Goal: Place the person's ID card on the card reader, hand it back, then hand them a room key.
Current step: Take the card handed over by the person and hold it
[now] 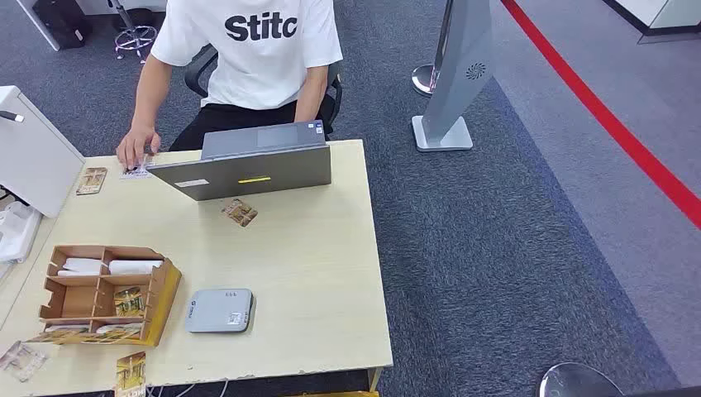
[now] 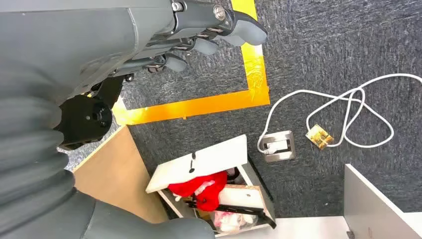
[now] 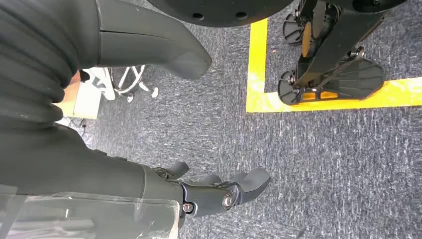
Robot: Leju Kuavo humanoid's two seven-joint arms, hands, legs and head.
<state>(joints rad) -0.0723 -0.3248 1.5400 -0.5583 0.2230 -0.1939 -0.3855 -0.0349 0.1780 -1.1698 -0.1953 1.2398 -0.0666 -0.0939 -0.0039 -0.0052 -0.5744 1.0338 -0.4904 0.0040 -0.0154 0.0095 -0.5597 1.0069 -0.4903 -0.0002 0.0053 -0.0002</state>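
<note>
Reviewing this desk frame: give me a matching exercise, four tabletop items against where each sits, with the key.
Items:
1. grey open laptop
2. flat grey card reader
3. brown cardboard organizer
4. white ID card

Places:
A. under the person's hand, far left edge
B. far side, in front of the person
C. near edge, right of the organizer
D. near left part of the wooden table

Pairs: 1-B, 2-C, 3-D, 4-A

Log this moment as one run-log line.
stage: before pickup | ID card: on table edge under person's hand | card reader: bare | left hand: hanging, holds nothing | right hand: hanging, holds nothing
</note>
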